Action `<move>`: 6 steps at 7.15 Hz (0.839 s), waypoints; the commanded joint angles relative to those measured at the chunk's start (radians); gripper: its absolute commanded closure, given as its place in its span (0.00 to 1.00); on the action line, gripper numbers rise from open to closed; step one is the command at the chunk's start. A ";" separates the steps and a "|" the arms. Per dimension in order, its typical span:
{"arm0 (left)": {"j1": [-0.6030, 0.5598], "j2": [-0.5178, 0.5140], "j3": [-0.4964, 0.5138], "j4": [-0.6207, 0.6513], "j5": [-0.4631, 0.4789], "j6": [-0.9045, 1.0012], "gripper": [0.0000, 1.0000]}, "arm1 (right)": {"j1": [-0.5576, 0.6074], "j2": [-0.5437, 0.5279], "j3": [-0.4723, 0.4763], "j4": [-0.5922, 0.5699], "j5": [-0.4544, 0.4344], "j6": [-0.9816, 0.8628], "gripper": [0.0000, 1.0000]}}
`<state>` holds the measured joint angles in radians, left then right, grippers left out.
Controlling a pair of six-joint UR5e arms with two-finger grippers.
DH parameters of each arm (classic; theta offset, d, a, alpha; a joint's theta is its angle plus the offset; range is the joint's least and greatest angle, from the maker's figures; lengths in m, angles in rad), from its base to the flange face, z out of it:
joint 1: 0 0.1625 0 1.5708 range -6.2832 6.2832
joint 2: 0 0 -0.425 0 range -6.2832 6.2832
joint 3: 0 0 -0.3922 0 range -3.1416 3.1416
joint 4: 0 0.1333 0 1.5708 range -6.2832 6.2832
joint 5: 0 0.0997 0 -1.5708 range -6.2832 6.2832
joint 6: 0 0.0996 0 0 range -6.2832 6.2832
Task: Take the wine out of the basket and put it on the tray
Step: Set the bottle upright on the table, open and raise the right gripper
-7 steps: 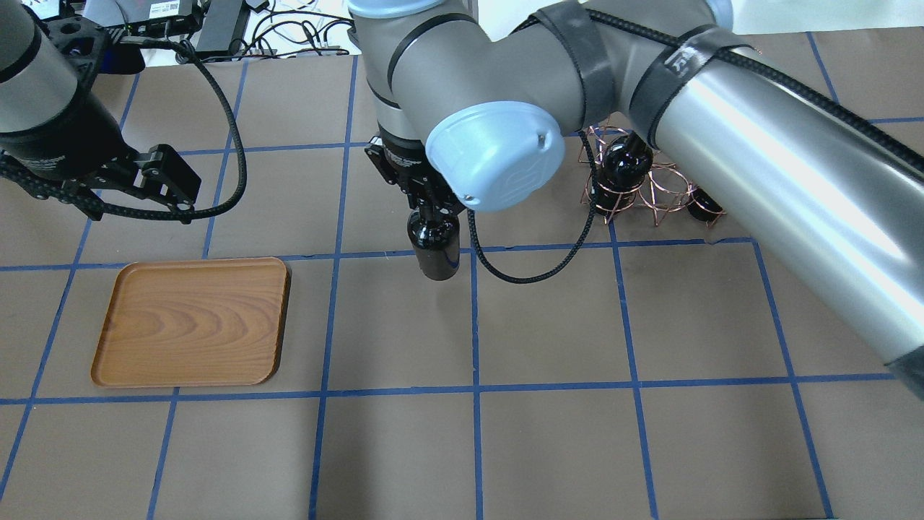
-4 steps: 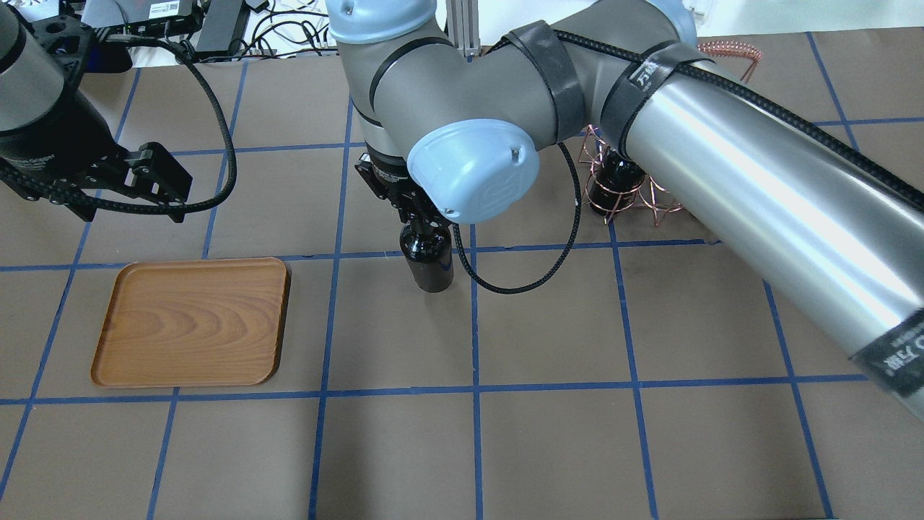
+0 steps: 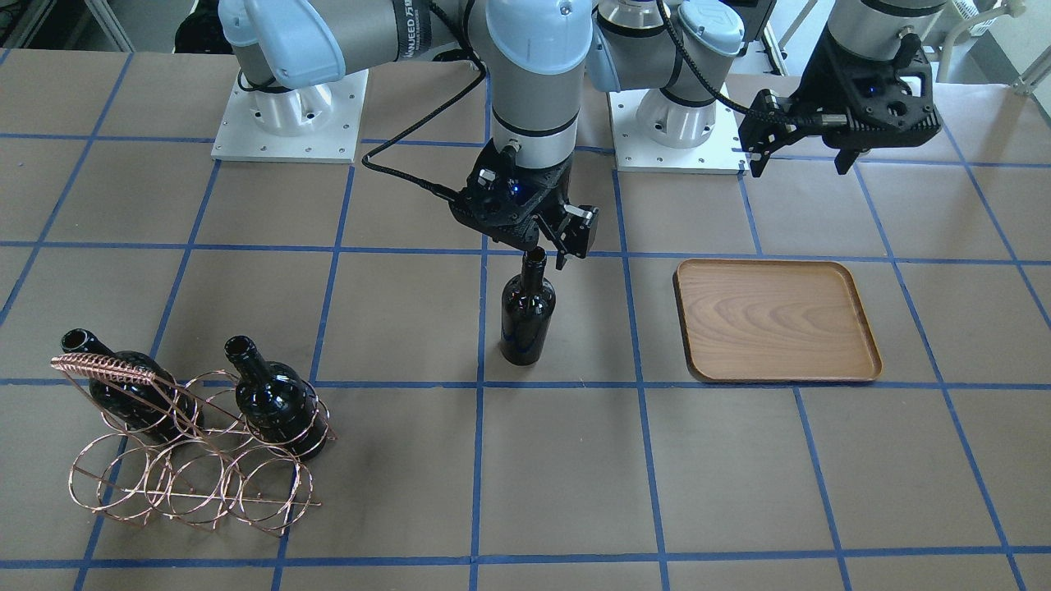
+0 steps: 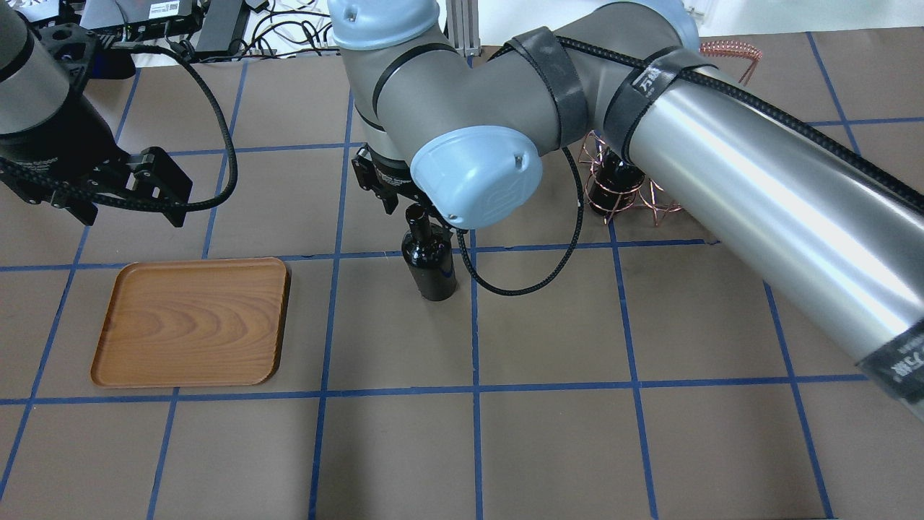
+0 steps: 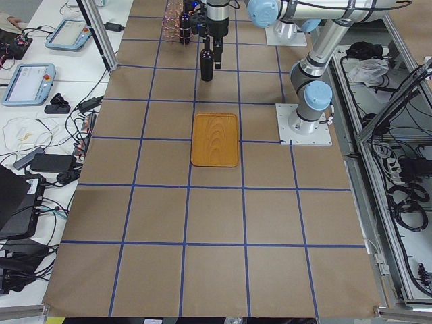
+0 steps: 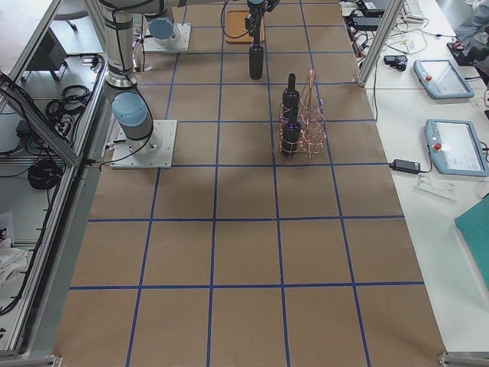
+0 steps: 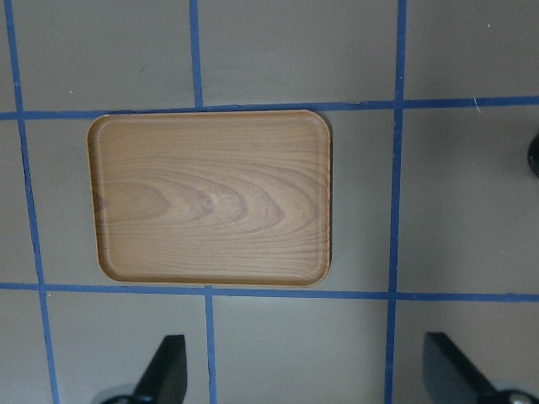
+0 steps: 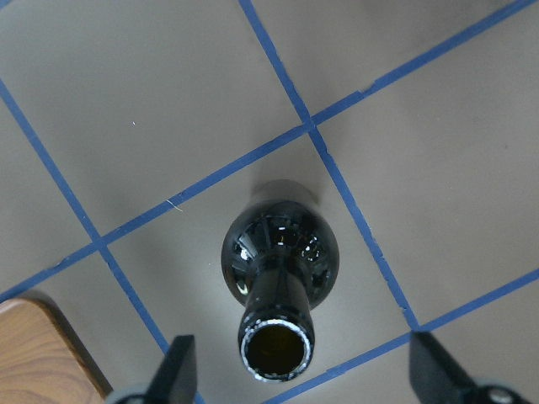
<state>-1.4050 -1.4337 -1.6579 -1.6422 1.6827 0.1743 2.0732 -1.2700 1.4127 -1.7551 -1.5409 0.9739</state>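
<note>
A black wine bottle (image 3: 527, 316) stands upright on the table, right of the tray in the overhead view (image 4: 432, 267). My right gripper (image 3: 543, 245) is open just above its neck. In the right wrist view the bottle's mouth (image 8: 275, 345) sits between the spread fingers (image 8: 175, 364), untouched. The wooden tray (image 4: 191, 321) lies flat with nothing on it. My left gripper (image 4: 177, 198) is open and empty, hovering behind the tray (image 7: 210, 198). The copper wire basket (image 3: 189, 468) holds two more black bottles (image 3: 275, 402).
The basket (image 4: 628, 191) stands behind my right arm's forearm, which spans the table's right half. Blue tape lines grid the brown table cover. Cables and boxes lie past the far edge at the back left.
My right gripper let go of the bottle and stayed at about the same height. My left gripper barely moved.
</note>
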 commanded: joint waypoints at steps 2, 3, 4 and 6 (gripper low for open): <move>-0.020 -0.020 -0.007 0.027 -0.017 -0.025 0.00 | -0.201 -0.132 0.003 0.078 -0.015 -0.431 0.00; -0.078 -0.022 -0.007 0.050 -0.035 -0.051 0.00 | -0.297 -0.182 0.006 0.167 -0.022 -0.677 0.00; -0.153 -0.030 -0.003 0.080 -0.037 -0.126 0.00 | -0.414 -0.234 0.008 0.260 -0.015 -0.880 0.00; -0.274 -0.082 0.001 0.168 -0.044 -0.145 0.00 | -0.542 -0.265 0.012 0.272 -0.013 -1.056 0.00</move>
<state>-1.6066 -1.4895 -1.6610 -1.5186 1.6422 0.0543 1.6010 -1.5132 1.4226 -1.4994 -1.5518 0.0296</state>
